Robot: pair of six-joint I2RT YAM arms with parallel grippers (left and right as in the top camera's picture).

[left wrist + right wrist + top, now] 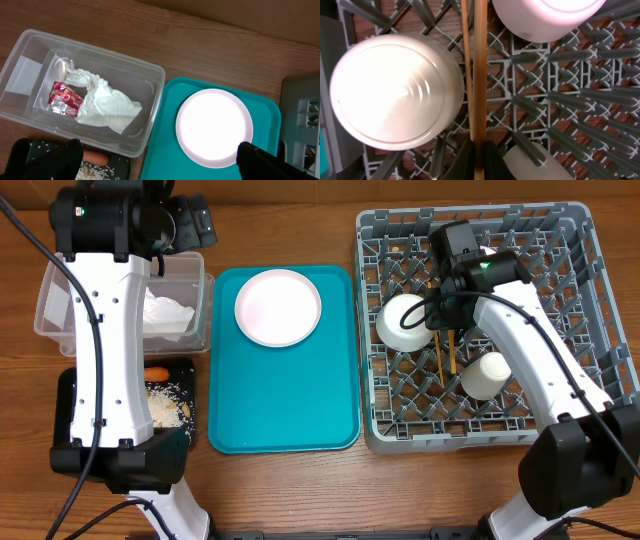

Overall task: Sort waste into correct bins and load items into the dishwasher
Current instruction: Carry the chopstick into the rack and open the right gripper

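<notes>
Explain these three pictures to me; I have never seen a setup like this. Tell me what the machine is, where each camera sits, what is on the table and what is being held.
Two white robot arms work at a wooden table. One picture looks down from above; the other two come from cameras on each wrist.

The left gripper hangs open and empty over a clear tub holding napkins and a red wrapper. Near it a black tray holds rice and a carrot.

A plate sits on the teal tray.

The right gripper is shut on a chopstick over the grey dish rack, which holds a bowl and a cup.

White arm links (105,350), black joints, black cables, green LED.
</notes>
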